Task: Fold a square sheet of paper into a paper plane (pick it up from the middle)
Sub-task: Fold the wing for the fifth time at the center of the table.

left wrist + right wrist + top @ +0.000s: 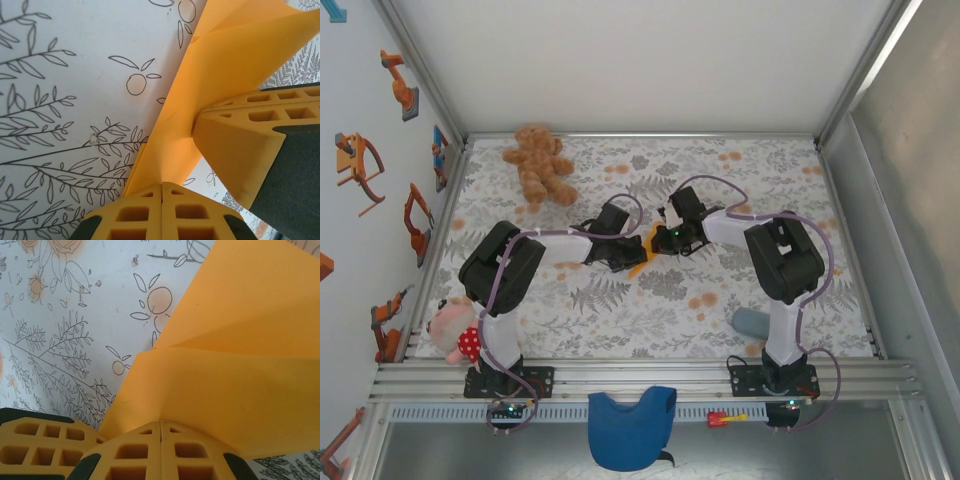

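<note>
1. Got the orange paper [638, 256] near the middle of the counter [760, 180], squeezed right between the tips of the two arms, a bit in front of the brown teddy bear [541, 166].
2. Left wrist cam first: left end effector [162, 187] closed all the way, blocky yellow waffle-grid pads pressed flat together, paper edge pinched in the seam.
3. Same deal on the right wrist cam: right end effector [160, 425] clamped on the paper too, zero gap between the pads.
4. Seriously tight quarters there. Can spot a chunky yellow finger [240, 140] of the right one just beside the left one's grip, up against the sheet, with dark grey casing behind it.
5. As for the paper itself: thin, matte, plain bright orange and definitely not flat. Showing a sharp crease and two overlapping layers fanning out from the pinch, with a pointed corner up top in the left wrist view.
6. Can't tell about contact between its lower edge and the counter.
7. Counter cover: smooth white, printed with grey ferns, line-drawn leaves and little orange fruit.
8. Elsewhere: fuzzy teddy at the back left, a pink plush toy [452, 335] with a red polka-dot bit at the near-left edge, and a soft blue cloth [631, 425] out front between the arm bases, all well apart from the paper.
</note>
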Tool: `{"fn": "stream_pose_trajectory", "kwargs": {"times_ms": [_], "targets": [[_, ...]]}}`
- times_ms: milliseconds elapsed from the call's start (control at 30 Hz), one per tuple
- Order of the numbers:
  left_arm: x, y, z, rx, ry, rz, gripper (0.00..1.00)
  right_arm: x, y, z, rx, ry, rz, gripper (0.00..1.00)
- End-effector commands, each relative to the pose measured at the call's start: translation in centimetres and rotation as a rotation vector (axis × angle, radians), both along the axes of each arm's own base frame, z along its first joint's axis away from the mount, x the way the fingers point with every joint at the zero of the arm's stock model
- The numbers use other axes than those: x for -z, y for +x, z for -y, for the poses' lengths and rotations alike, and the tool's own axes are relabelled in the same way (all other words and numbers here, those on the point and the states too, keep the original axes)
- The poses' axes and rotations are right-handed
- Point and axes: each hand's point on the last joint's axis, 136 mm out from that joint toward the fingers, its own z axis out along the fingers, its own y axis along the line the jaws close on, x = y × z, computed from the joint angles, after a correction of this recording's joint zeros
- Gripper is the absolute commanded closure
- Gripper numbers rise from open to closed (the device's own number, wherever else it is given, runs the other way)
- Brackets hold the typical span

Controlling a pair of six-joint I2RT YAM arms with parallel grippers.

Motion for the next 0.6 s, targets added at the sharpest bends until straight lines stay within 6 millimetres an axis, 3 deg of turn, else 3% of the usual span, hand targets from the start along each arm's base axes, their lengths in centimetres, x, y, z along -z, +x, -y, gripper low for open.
{"fn": "stream_pose_trajectory", "kwargs": {"times_ms": [0,300,567], "targets": [[4.1,-3.3,-3.8,-0.044,0.154,-0.144,0.99,2.1,2.5,3.4,0.117,-0.063,0.013,0.98],[5.3,-5.0,-5.0,-0.066,0.164,-0.184,0.99,2.5,6.7,8.9,0.309,-0.011,0.033,0.98],[2.7,-3.4,-3.0,-0.018,0.103,-0.123,0.97,0.3,7.8,10.9,0.351,-0.027,0.08,0.97]]}}
